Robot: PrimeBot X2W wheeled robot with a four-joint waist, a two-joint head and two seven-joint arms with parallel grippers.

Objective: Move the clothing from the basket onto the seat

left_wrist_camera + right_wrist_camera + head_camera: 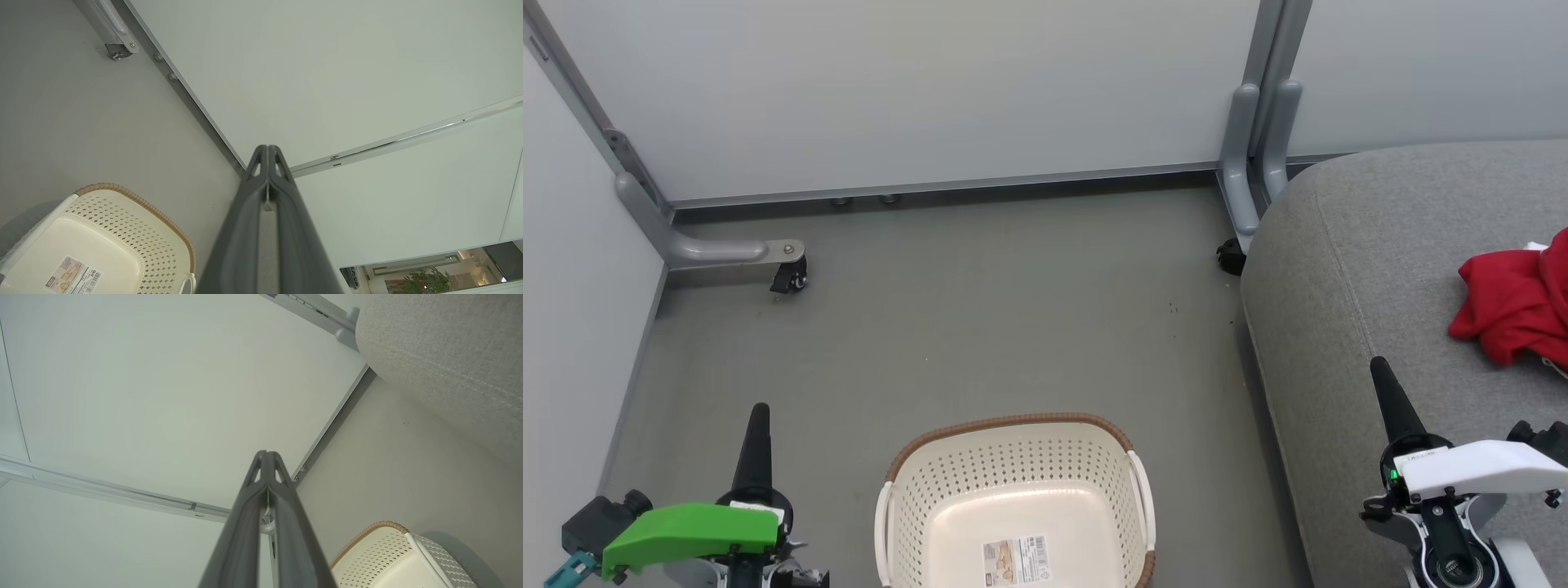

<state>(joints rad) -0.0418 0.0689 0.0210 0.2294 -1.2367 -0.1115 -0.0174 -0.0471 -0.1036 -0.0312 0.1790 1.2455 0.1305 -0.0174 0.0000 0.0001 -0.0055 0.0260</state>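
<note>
The red clothing (1515,306) is cut off by the right edge of the head view, so whether it's one garment or two can't really be told. The near side of the basket (1013,461) is clipped at the bottom, and the print on its label (1015,560) is way too small to be read. The seat (1347,278) is cropped on the right too.

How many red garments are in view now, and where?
1 red heap, on the seat at the head view's right edge, cut off there; it may be more than one garment. No clothing shows in the basket.
</note>
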